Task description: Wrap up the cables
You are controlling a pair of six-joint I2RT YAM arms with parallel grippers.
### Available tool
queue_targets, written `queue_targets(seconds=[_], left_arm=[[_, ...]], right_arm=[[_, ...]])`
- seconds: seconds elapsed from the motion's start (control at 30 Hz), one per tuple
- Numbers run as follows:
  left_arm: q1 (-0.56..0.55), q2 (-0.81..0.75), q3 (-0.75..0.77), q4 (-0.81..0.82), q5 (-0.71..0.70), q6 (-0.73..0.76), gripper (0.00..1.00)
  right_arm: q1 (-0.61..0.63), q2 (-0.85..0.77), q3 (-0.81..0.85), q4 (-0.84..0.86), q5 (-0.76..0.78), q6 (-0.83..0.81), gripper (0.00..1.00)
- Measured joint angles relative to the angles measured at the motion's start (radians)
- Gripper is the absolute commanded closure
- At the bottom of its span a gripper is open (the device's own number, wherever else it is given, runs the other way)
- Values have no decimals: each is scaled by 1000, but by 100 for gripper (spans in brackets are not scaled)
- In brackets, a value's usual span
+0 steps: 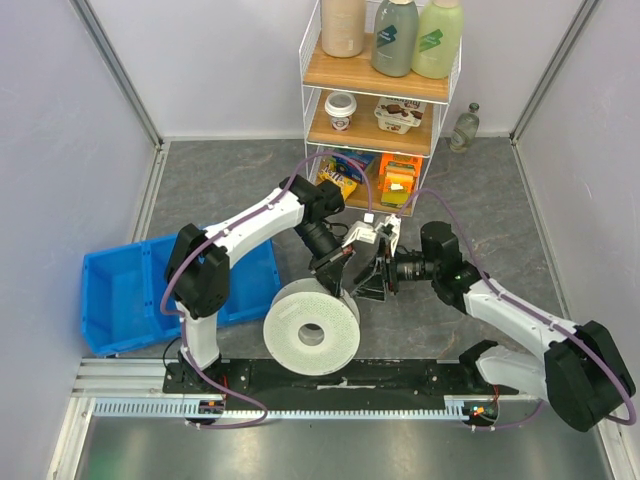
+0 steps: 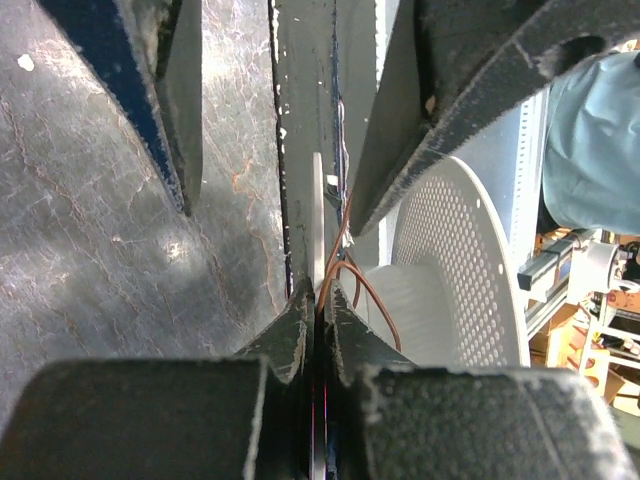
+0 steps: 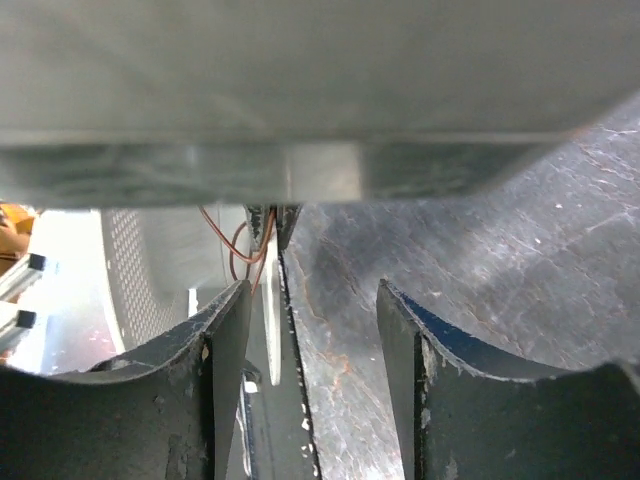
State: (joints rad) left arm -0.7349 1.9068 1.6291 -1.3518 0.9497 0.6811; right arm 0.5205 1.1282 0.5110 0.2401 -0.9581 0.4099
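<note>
The cable is a very thin brown-dark wire that makes small loose loops beside the white perforated spool. My left gripper is shut on the wire just above the spool. A thin white spool flange, seen edge-on, runs in line with the jaw gap. In the top view the left gripper meets the right gripper tip to tip over the spool's far edge. My right gripper is open and empty. It faces the left gripper's tips, where the wire hangs.
Blue bins lie at the left beside the left arm. A wire shelf rack with bottles and food packs stands at the back, with a small bottle to its right. The black base rail runs along the near edge.
</note>
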Motion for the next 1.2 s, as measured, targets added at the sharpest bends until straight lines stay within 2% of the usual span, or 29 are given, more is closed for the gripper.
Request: queue_targets(seconds=[0.1,0.2,0.33,0.43,0.67,0.77,0.87,1.2], left_arm=[[3,2,0,-5,2,12,98],[7,10,1,3,24,12,98],[14,13,1,19,38,13,98],[16,13,1,20,48,13,98],[20,13,1,19,55,14,98],[21,13,1,18,56,14,98],[21,13,1,16,61,15,98],[24,15,1,21,80,25,98]], right_arm=[[3,-30,14,-75,36,-66,46],[18,-127,7,-147,44,-113,50],[10,-217,10,-171,10,-122,57],[-21,-177,23,-173,-44,-104,64],[-29,-42,29,-213,-113,-85,65],[-29,-40,29,-216,-128,-85,67],[-31,-35,31,-215,-136,-86,73],[-75,-100,34,-219,-141,-39,71]])
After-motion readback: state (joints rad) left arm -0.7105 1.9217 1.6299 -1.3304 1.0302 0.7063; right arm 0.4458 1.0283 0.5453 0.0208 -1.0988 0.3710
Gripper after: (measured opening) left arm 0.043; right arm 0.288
